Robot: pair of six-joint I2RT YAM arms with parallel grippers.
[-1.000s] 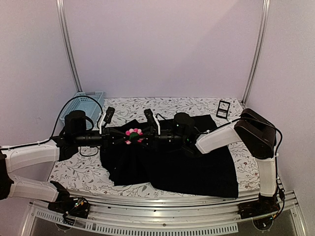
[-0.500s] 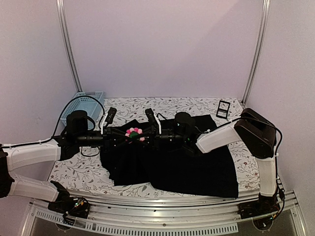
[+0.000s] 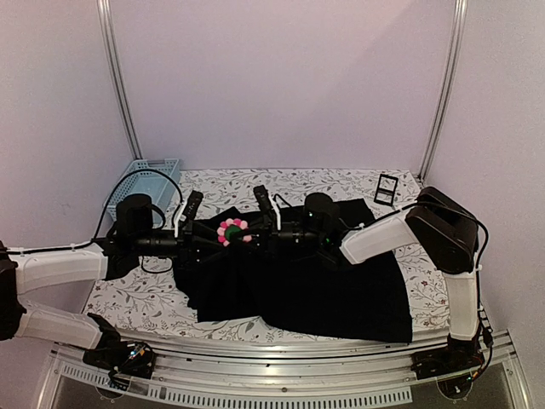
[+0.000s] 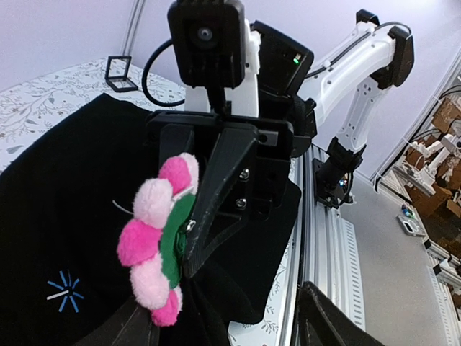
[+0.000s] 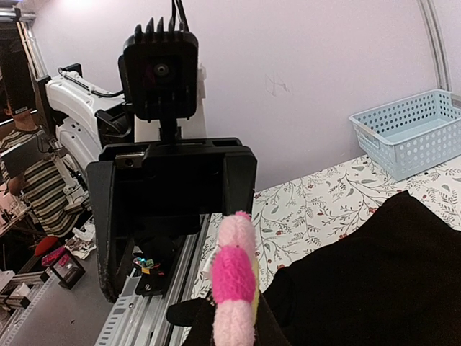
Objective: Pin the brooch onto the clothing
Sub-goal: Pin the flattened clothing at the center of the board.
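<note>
Right wrist view: the left gripper [image 5: 173, 205] faces the camera with jaws spread wide, gripping nothing, close to the brooch [image 5: 234, 288]. The right gripper [image 4: 189, 229] pinches the brooch's green back, above the black clothing [image 4: 65, 216].

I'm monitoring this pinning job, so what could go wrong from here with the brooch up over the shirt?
The right gripper alone pinches the brooch near its centre, with the left gripper open, so it might twist or drop. The clothing lies loose and rumpled, so it may bunch when pressed.
</note>
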